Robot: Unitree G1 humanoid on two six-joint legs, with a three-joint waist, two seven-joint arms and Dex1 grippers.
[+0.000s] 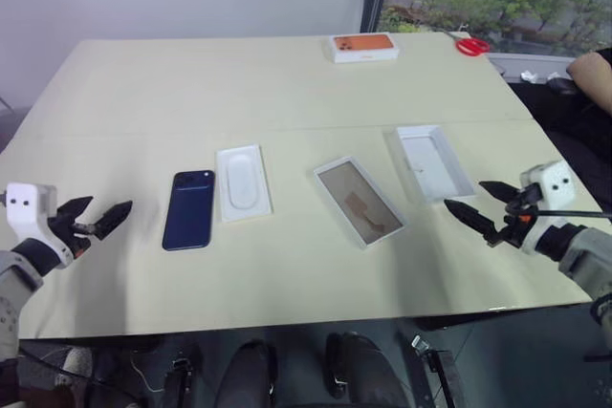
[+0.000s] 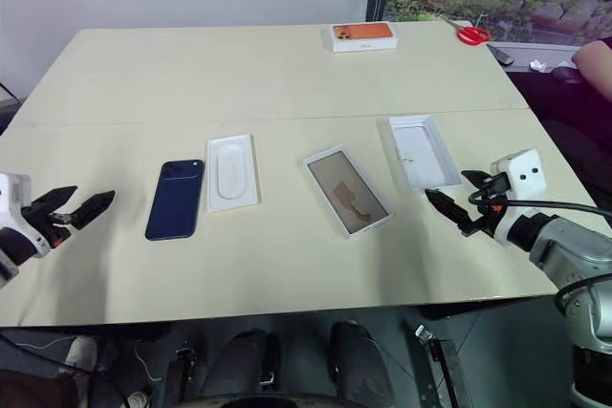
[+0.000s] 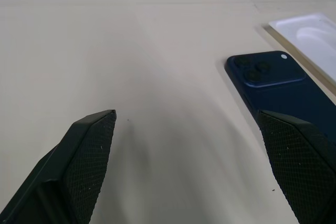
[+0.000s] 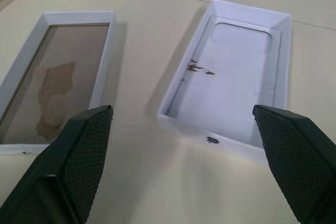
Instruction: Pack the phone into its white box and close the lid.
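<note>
The dark navy phone (image 1: 188, 209) lies flat on the table, back up, its camera cluster at the far end. The white box (image 1: 359, 201), greyish-tan inside, rests slanted at mid-table. To its right lies the lid (image 1: 428, 161), plain white inside, facing up. My left gripper (image 1: 111, 203) hovers open over the table's left part, left of the phone (image 3: 273, 85), holding nothing. Open and empty too, my right gripper (image 1: 464, 194) hangs near the lid's near end. In the right wrist view the box (image 4: 58, 77) and the lid (image 4: 236, 87) lie just beyond the right gripper (image 4: 182, 108).
A flat white insert (image 1: 242, 182) with an oval recess lies right beside the phone. An orange-topped box (image 1: 363, 46) and red scissors (image 1: 471, 45) sit at the table's far edge. A person's arm (image 1: 593, 69) shows at the far right.
</note>
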